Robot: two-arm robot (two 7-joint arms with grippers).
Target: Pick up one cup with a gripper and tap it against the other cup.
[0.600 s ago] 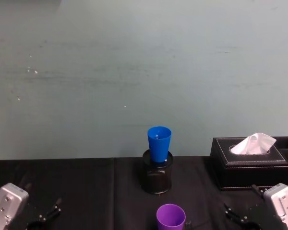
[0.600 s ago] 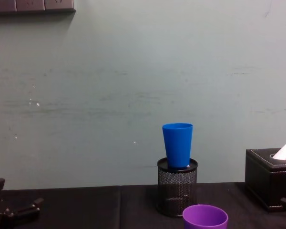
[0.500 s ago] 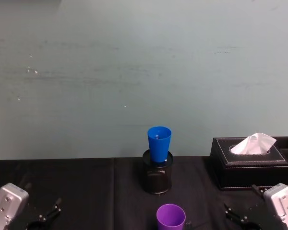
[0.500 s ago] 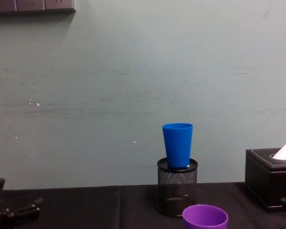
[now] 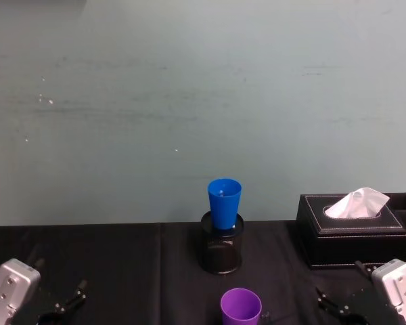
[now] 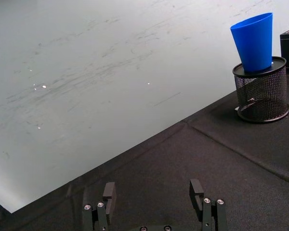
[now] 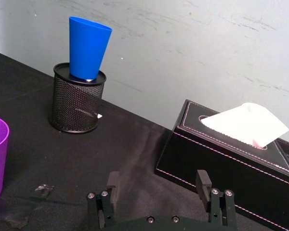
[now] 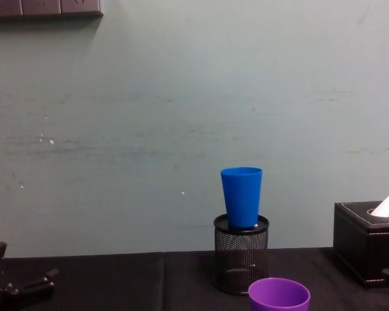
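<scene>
**Head view, largest to smallest.** I am looking over the black table [image 5: 122,257]. The tissue box [image 5: 311,237] is sitting at 2 o'clock from the purple cup [image 5: 241,308]. At 12 o'clock the mesh pen holder [image 5: 221,256] is carrying the blue cup [image 5: 224,203] upright on its upturned base. The purple cup is standing on the cloth, untouched. The left gripper [image 6: 152,190], at 9 o'clock, and the right gripper [image 7: 158,179], at 3 o'clock, are both waiting low with fingers spread, holding nothing. I am judging nothing done yet: grasp, lift and tap are all remaining.
</scene>
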